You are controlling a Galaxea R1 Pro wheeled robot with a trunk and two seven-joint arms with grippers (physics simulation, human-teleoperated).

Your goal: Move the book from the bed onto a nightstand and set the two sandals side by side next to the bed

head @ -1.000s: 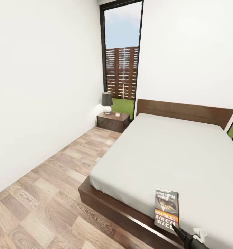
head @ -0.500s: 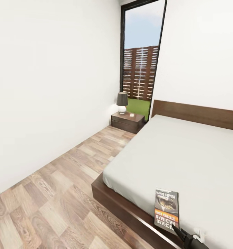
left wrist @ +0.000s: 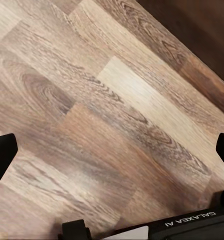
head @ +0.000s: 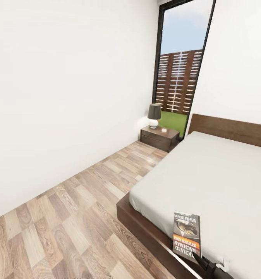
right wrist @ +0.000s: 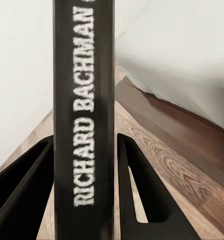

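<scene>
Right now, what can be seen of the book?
The book is a thin paperback with a dark photo cover, an orange band and white lettering. It stands upright in the right gripper, lifted off the grey mattress. The right wrist view shows its black spine, reading RICHARD BACHMAN, clamped between the two black fingers.

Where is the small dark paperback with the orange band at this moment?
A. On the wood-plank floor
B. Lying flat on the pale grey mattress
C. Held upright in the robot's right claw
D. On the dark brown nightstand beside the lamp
C: the small dark paperback stands clamped between the black fingers of the right claw.
</scene>
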